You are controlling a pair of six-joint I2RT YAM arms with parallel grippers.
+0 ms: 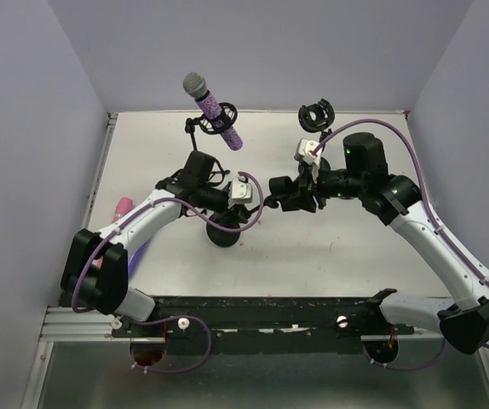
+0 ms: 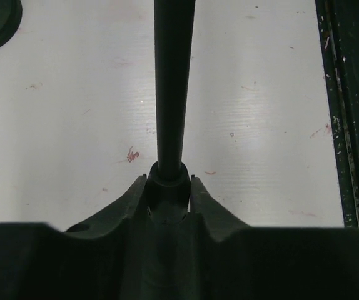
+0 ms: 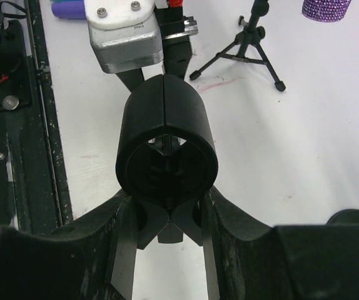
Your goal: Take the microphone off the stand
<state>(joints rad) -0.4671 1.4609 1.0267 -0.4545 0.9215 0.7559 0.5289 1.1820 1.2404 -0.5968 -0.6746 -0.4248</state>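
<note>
Purple microphone [image 1: 213, 108] is sitting in the tripod stand [image 3: 245, 53] at the back, well apart from both arms. Left gripper [image 2: 167, 181] is pinching a black pole [image 2: 172, 81], right gripper [image 3: 167, 197] is clamping a black ring [image 3: 167, 137]. I'm thinking one needs freeing up before grabbing the mic body.

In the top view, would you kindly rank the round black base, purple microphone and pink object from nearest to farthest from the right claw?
1. round black base, lower left of right claw
2. purple microphone, rear left
3. pink object, far left
</note>
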